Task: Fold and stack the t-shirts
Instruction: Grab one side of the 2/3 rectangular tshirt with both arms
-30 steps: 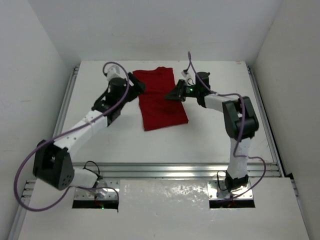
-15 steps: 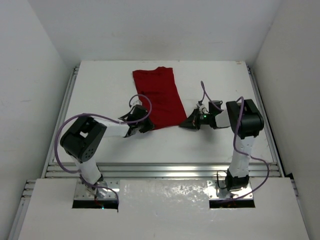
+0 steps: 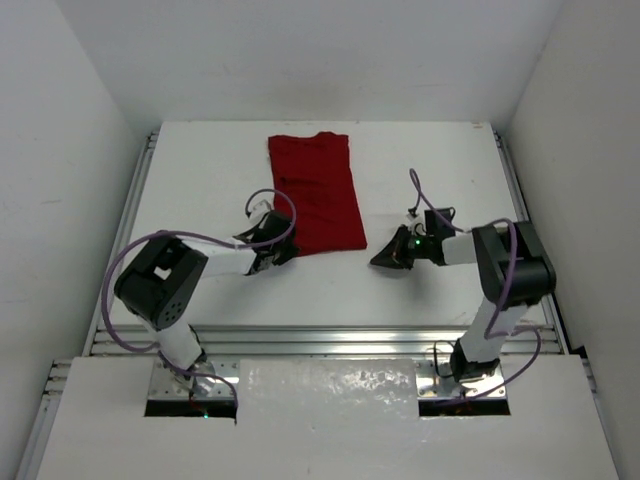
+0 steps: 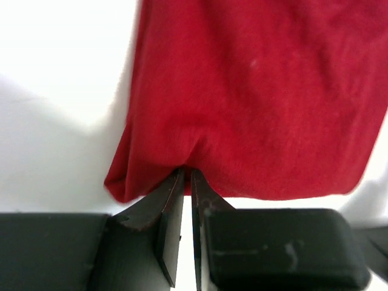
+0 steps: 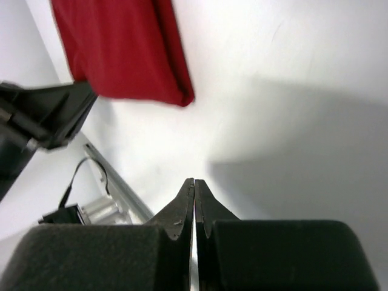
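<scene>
On the counter (image 3: 200, 190) our left end effector (image 4: 187, 173) pinches the near hem of the t-shirt (image 3: 315, 190) while our right end effector (image 5: 194, 182) hangs closed and empty nearby, so we risk skewing it with a one-sided pull.

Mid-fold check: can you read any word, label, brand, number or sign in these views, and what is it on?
No readable text in any view.
The t-shirt is plain dark red, with no print or tag showing.
The left hand, right hand and table show no lettering.
</scene>
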{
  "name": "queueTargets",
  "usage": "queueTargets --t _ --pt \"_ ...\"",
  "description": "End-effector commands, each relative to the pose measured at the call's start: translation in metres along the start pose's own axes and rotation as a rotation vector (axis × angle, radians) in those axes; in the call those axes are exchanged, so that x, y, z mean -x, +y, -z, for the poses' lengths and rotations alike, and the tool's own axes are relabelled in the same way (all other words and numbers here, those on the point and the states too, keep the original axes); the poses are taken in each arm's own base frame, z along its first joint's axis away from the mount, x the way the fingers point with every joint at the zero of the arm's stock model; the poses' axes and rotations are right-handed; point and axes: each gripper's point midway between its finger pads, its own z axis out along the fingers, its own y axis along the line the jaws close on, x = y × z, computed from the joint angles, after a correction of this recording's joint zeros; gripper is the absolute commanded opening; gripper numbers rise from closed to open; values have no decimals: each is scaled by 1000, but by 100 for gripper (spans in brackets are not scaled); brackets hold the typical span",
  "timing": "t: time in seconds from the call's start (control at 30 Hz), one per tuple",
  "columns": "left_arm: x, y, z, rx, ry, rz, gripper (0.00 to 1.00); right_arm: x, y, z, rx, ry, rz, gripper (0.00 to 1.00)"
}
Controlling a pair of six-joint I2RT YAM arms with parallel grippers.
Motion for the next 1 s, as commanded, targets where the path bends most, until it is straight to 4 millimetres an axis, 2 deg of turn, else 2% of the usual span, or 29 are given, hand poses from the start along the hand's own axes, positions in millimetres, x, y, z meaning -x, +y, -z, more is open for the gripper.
queueTargets --t 0.0,0.07,0.1,0.17,0.23,0.27,0.3,0.33,0.4,0.47,0.5,0.57,0.6,0.7,0.8,0.87,0.9,0.93,0.97 --pt "-13 70 16 208 23 -69 10 -8 23 18 24 -51 104 0" --pt "-18 69 21 178 41 -75 10 -15 51 20 110 -26 177 0" --pt "-19 70 23 176 43 -79 10 -14 57 19 126 -19 188 0" --pt "-22 76 25 180 50 -85 10 -7 65 13 135 -14 207 0" --pt "-24 76 26 172 54 -86 10 -5 62 5 109 14 202 0" --pt "-27 79 27 170 62 -94 10 -1 68 0 128 27 210 0" --pt "-29 80 27 168 66 -93 9 -5 58 -11 114 64 184 0" --pt "-30 82 29 169 67 -92 9 -5 61 -18 118 78 192 0" --pt "-31 85 29 172 67 -94 9 -10 48 -31 90 101 177 0" --pt "-33 90 31 183 71 -99 9 -8 41 -38 77 101 170 0" --pt "-34 92 31 183 73 -99 8 -10 31 -43 54 117 147 0" --pt "-36 93 32 180 77 -104 8 -15 19 -47 19 124 141 0" --pt "-36 94 33 176 78 -104 8 -25 9 -48 -16 139 131 0" --pt "-39 96 37 170 83 -99 6 -37 -17 -42 -115 126 125 0" --pt "-38 94 48 144 77 -95 5 -39 -17 -35 -129 108 140 0" --pt "-35 89 59 123 68 -95 5 -37 -5 -32 -94 111 149 0" --pt "-33 84 64 104 62 -95 12 -37 3 -31 -60 114 158 0" --pt "-29 81 69 100 52 -98 20 -40 19 -27 10 132 152 7" --pt "-24 78 74 91 35 -94 34 -35 36 -21 50 106 181 19"
